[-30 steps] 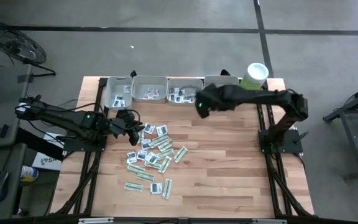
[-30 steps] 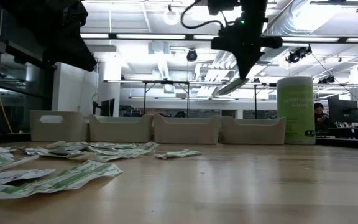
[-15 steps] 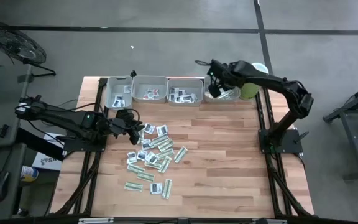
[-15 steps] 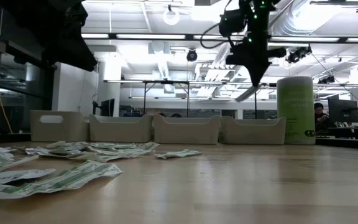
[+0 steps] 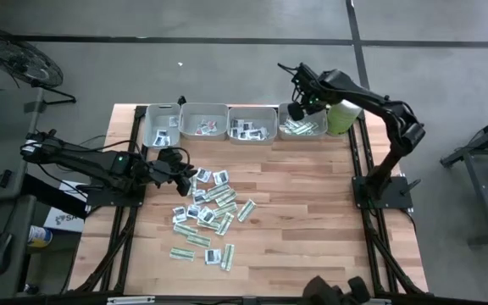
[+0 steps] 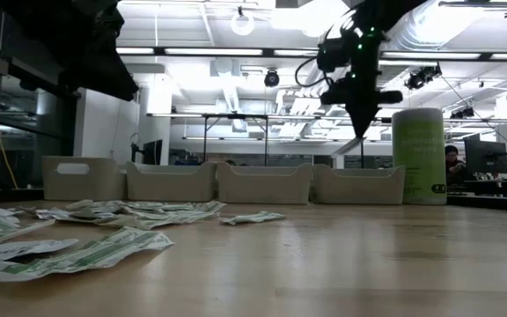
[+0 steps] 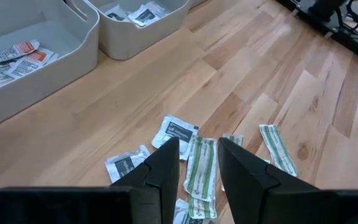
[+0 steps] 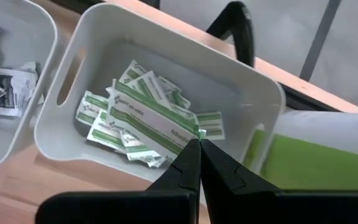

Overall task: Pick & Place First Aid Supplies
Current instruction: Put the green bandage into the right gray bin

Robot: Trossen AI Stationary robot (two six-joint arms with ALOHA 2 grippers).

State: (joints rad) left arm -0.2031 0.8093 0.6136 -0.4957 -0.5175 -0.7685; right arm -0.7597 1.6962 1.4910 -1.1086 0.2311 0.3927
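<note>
Green-white strip sachet (image 8: 146,119) clamped at one end by right gripper (image 8: 199,147), hanging above the rightmost tray (image 8: 263,93), which holds more strips. Fingertips hide the pinched end. Loose sachets (image 5: 206,208) scattered on the surface (image 5: 312,220) left of centre. Left gripper (image 7: 198,163), fingers apart and holding nothing, hovers over the pile; its arm partly blocks sachets beneath in high view. Green tub (image 5: 343,110) half covered by right arm.

pale matt wood table (image 5: 312,212), smooth grey plastic trays (image 8: 263,102), glossy crinkled paper sachets (image 7: 201,168).
</note>
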